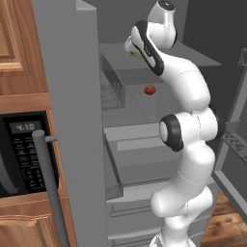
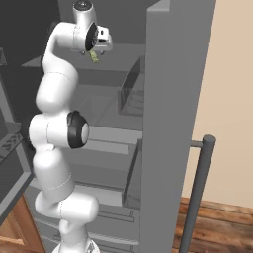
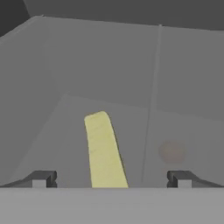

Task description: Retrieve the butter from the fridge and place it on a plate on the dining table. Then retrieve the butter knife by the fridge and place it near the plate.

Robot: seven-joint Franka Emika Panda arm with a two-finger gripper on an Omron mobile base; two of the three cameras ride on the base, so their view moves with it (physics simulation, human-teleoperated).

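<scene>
The fridge (image 1: 72, 96) stands with both doors open, and my arm reaches into its upper compartment. The butter (image 3: 104, 151), a pale-yellow stick, lies on the grey shelf pointing away from the hand, its near end between my fingertips. My gripper (image 3: 111, 178) is open, with a finger far out on each side of the stick and not touching it. From the right base view the gripper (image 2: 96, 51) hangs just above the butter (image 2: 94, 58). In the left base view the butter (image 1: 135, 54) peeks out beside the hand (image 1: 130, 46).
A small round red item (image 1: 150, 89) sits on the shelf below and shows faintly through the shelf (image 3: 172, 152). A clear bin (image 1: 113, 82) hangs at the left inside. The black microwave (image 1: 24, 149) is left of the fridge; the open doors (image 2: 168, 99) flank the arm.
</scene>
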